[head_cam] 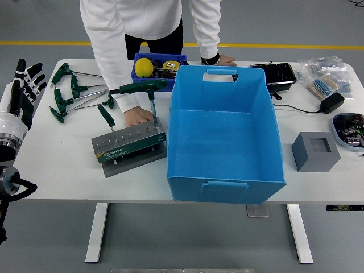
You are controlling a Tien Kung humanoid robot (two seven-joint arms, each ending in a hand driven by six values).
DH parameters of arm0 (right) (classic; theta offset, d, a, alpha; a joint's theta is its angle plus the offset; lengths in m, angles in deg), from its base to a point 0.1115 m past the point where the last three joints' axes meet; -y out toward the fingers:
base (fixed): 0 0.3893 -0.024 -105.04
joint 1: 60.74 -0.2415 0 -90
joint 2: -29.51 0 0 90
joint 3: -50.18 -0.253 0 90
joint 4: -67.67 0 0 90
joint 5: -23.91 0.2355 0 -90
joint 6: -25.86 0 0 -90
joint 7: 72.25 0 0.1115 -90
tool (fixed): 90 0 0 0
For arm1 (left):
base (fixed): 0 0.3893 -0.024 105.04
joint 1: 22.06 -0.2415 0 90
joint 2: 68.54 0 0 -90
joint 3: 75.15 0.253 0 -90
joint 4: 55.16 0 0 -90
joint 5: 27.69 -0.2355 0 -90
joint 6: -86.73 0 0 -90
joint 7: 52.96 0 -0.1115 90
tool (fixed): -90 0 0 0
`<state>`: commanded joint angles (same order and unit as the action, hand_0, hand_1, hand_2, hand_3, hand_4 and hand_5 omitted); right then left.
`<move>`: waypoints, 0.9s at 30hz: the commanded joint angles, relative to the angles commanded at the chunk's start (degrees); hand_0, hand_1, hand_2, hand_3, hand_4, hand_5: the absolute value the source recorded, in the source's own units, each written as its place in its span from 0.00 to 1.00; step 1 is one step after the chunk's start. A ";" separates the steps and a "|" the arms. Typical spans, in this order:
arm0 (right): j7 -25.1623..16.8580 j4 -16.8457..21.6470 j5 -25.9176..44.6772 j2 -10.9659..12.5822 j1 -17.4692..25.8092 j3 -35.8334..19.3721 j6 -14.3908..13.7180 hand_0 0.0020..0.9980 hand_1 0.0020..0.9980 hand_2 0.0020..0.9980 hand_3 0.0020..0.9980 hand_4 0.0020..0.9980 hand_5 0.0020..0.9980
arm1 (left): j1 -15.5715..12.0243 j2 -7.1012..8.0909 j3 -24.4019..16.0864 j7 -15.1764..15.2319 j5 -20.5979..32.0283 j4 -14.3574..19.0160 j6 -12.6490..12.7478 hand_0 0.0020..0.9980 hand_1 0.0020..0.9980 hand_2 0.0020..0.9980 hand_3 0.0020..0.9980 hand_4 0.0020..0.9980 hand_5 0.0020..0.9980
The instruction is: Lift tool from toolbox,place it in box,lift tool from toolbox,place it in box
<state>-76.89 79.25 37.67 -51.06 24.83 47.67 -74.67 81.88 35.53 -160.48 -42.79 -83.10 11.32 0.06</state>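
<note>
The tool (149,98), a green T-handle key, stands upright in the far right hole of the grey toolbox (128,143), w/ its handle lying crosswise up top. A 2nd, smaller key (106,116) stands tilted in a hole near the toolbox's left end. The toolbox sits on the counter (68,165), just left of the big blue box (224,136), which looks empty.

Step in hand, I think: the first lift, not begun yet. No tool is in the box. Next move needs the robot to reach far in, close fingers round the T-handle, pull it straight up out of the hole, then carry it right, over the box wall.

The left hand (21,91) is up at the counter's left edge, fingers spread, holding nothing. It's well apart from the tool, w/ loose green keys (71,94) lying between them. The right hand isn't seen.

A person stands at the far side. One hand (138,116) rests on the counter right behind the toolbox, near the tool's shaft. The other hand (219,59) rests behind the box.
</note>
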 joint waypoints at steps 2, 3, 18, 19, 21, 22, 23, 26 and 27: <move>-0.01 0.00 -0.02 0.00 0.01 -0.08 0.00 0.71 0.68 0.74 0.63 0.89 0.78 | -0.09 -0.01 -0.05 -0.02 -0.02 -0.02 -0.03 0.89 0.90 0.93 0.80 1.00 0.96; -0.01 0.00 -0.02 0.00 0.01 -0.10 0.00 0.71 0.68 0.74 0.63 0.89 0.78 | -0.11 -0.02 -0.06 -0.04 -0.03 -0.03 -0.04 0.89 0.90 0.93 0.80 1.00 0.96; 0.01 0.03 -0.23 0.04 -0.05 -0.33 0.01 0.71 0.68 0.74 0.63 0.89 0.78 | -0.10 -0.04 -0.16 -0.39 -0.88 0.67 0.06 0.89 0.90 0.93 0.80 1.00 0.96; 0.02 0.03 -0.26 0.04 -0.05 -0.32 0.01 0.71 0.68 0.74 0.63 0.89 0.78 | -0.19 -0.03 -0.29 -0.67 -1.88 1.34 0.24 0.89 0.90 0.93 0.80 1.00 0.96; 0.01 0.03 -0.21 0.03 -0.03 -0.33 0.01 0.71 0.68 0.74 0.63 0.89 0.78 | -0.34 0.04 -0.44 -1.46 -5.88 3.56 0.75 0.88 0.91 0.93 0.80 1.00 0.94; 0.00 0.02 -0.10 0.03 -0.01 -0.28 0.01 0.71 0.68 0.74 0.63 0.89 0.78 | -0.25 0.16 -0.30 -2.74 -8.48 5.83 1.22 0.88 0.91 0.93 0.80 1.00 0.94; 0.01 0.01 -0.12 0.04 -0.01 -0.24 0.01 0.71 0.68 0.74 0.63 0.89 0.78 | -0.08 0.25 -0.12 -3.96 -10.72 7.68 1.36 0.88 0.91 0.93 0.80 1.00 0.94; 0.04 0.01 -0.23 0.09 -0.02 -0.10 0.03 0.71 0.68 0.74 0.63 0.89 0.78 | 1.02 0.61 1.84 -8.01 -17.85 13.87 0.66 0.89 0.91 0.97 0.86 1.00 0.89; 0.03 0.01 -0.21 0.11 -0.02 -0.05 0.04 0.71 0.68 0.74 0.63 0.89 0.78 | 1.55 0.78 3.12 -9.61 -20.45 16.39 0.35 0.89 0.91 0.97 0.86 1.00 0.89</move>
<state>-76.85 79.26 37.46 -50.96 24.81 47.61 -74.63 83.43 36.32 -157.36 -52.40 -103.55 27.71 0.42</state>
